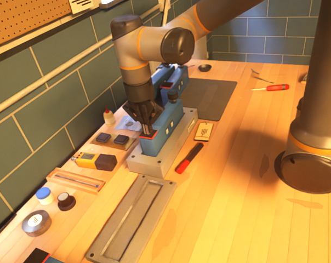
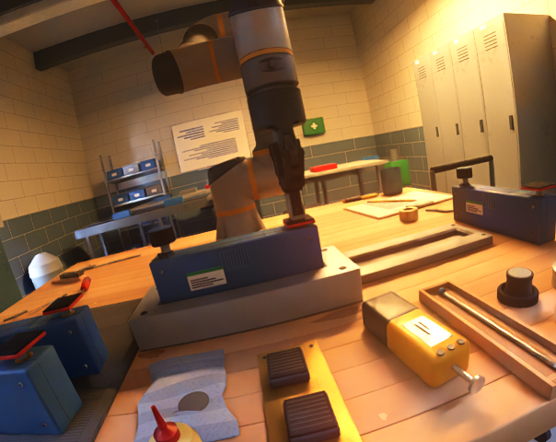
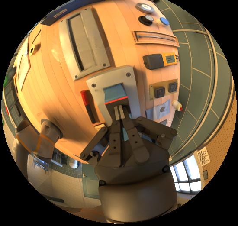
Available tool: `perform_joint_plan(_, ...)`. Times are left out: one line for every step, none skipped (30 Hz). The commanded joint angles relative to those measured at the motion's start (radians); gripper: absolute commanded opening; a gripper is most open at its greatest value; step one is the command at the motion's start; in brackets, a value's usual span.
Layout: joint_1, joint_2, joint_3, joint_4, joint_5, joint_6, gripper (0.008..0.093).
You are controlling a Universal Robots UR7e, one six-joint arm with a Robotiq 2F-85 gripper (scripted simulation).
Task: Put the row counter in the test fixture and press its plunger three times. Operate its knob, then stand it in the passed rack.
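The blue row counter [image 1: 161, 127] [image 2: 238, 261] lies lengthwise in the grey test fixture [image 1: 163, 144] [image 2: 250, 295]. Its red-edged plunger pad [image 1: 148, 135] [image 2: 298, 221] [image 3: 116, 100] sits on top at one end, and its black knob [image 1: 173, 95] [image 2: 161, 236] stands at the other end. My gripper [image 1: 146, 129] [image 2: 295, 212] [image 3: 118, 111] is closed and empty, pointing straight down with its fingertips on the plunger pad. The grey passed rack [image 1: 131, 218] [image 2: 419, 245] [image 3: 85, 44], a long plate with a slot, lies just beyond the fixture's plunger end.
Beside the fixture lie a red and black marker [image 1: 189, 158] and a tag [image 1: 203, 131]. Toward the wall sit a yellow meter [image 1: 96, 160], two black pads [image 1: 112, 138] and a glue bottle [image 1: 109, 116]. More blue counters [image 1: 171, 79] [image 2: 28, 361] stand behind the fixture.
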Motion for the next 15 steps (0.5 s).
perform_joint_plan(0.0, 0.003, 0.003, 0.002, 0.0, 0.0, 0.008)
perform_joint_plan(0.0, 0.003, 0.003, 0.001, 0.0, 0.0, 0.008)
perform_joint_plan(0.0, 0.004, 0.004, 0.0, 0.0, 0.0, 0.008)
perform_joint_plan(0.0, 0.004, 0.004, 0.0, 0.0, 0.0, 0.008)
perform_joint_plan(0.0, 0.005, 0.005, -0.001, 0.0, 0.0, 0.008)
perform_joint_plan(0.0, 0.005, 0.005, -0.002, 0.0, 0.0, 0.008)
perform_joint_plan(0.0, 0.005, 0.006, -0.003, 0.0, 0.0, 0.008)
perform_joint_plan(0.0, 0.006, 0.006, -0.004, 0.0, 0.0, 0.008)
perform_joint_plan(0.0, 0.006, 0.007, -0.005, 0.0, 0.0, 0.008)
perform_joint_plan(0.0, 0.006, 0.007, -0.006, 0.0, 0.0, 0.008)
perform_joint_plan(0.0, 0.007, 0.008, -0.007, 0.0, 0.0, 0.008)
perform_joint_plan(0.0, 0.007, 0.008, -0.007, 0.0, 0.0, 0.008)
perform_joint_plan(0.0, 0.007, 0.009, -0.008, 0.0, 0.0, 0.008)
perform_joint_plan(0.0, 0.007, 0.009, -0.009, 0.0, 0.0, 0.008)
perform_joint_plan(0.0, 0.007, 0.01, -0.009, 0.0, 0.0, 0.008)
